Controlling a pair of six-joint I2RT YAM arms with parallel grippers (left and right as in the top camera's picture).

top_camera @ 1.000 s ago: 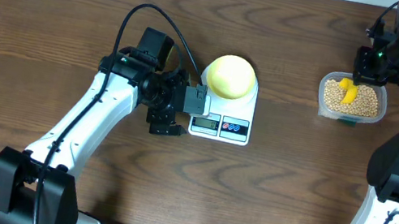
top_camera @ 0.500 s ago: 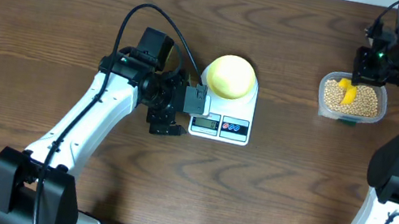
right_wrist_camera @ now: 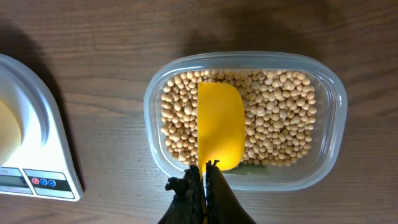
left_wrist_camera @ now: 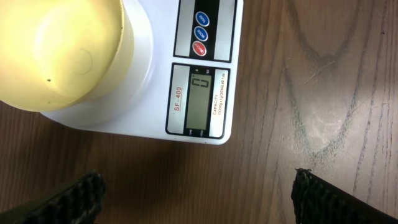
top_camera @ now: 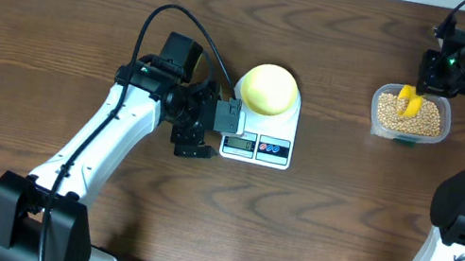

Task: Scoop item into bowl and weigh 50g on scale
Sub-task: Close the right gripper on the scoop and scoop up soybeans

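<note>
Across the whole overhead frame: wooden table (top_camera: 44,1), dark brown, bearing everything listed below.

1. Left gripper (top_camera: 197,130), centre-left of frame. Jaws spread wide, holding nothing, just beside the display end of the scale.
2. Right gripper (right_wrist_camera: 204,168), upper right of frame. Jaws pinched tight on the handle of the scoop.
3. Scale (left_wrist_camera: 199,99), white, centre of frame. The display shows what looks like zero.
4. Tub (right_wrist_camera: 329,124), clear plastic, upper right, well apart from the scale.
5. Bowl (top_camera: 268,88), pale yellow, standing on the scale's platform. Nothing shows inside it.
6. Scoop (right_wrist_camera: 220,127), bright yellow, blade lying over the fill in the tub, its visible face bare.
7. Beans (right_wrist_camera: 280,124), tan, many, all inside the tub. None are in the bowl, so weighing has not begun.

Hazards, as judged:
- The grip is on a thin handle, so a loaded blade could twist and shed beans onto the table on the long carry to the bowl.
- A heaped scoop tipped all at once could overshoot the target weight.
- The wide left jaws sit close enough that a nudge to the scale would upset the reading.
</note>
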